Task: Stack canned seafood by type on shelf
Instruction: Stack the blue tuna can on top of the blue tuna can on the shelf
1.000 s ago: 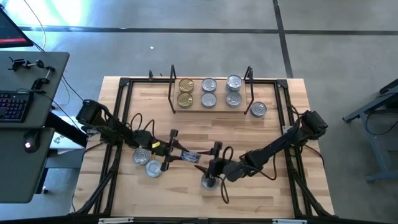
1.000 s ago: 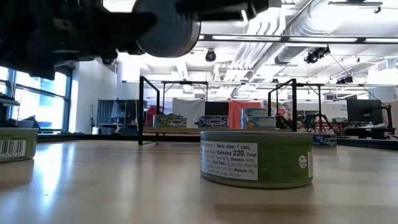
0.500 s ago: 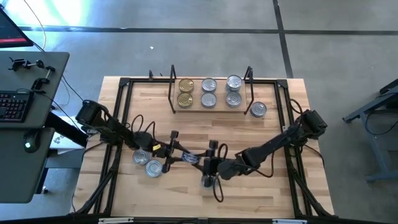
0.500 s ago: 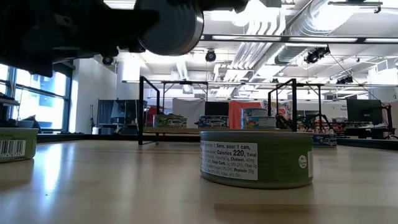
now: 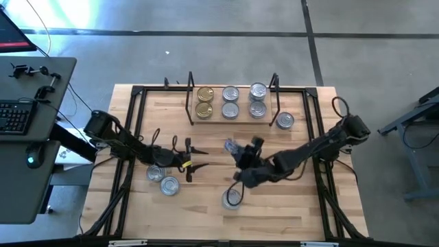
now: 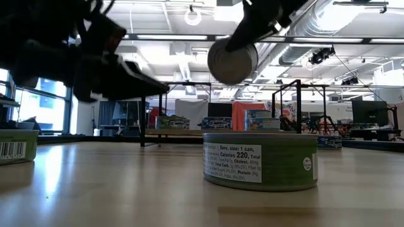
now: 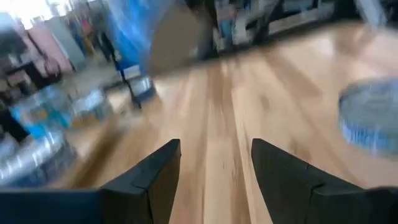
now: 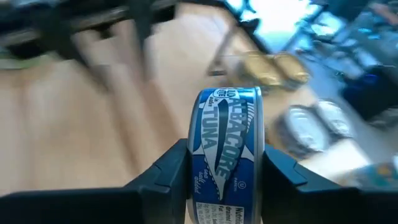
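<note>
The right gripper grasps a blue tuna can above mid-table, while the left gripper hangs released, empty.

Bright overhead light, window glare; wrist views motion-blurred

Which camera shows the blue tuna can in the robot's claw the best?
The right wrist view: the blue tuna can sits on edge between the right gripper fingers, label readable. The high view shows it small; the low view shows its round face. The left wrist view is too blurred to tell.
</note>
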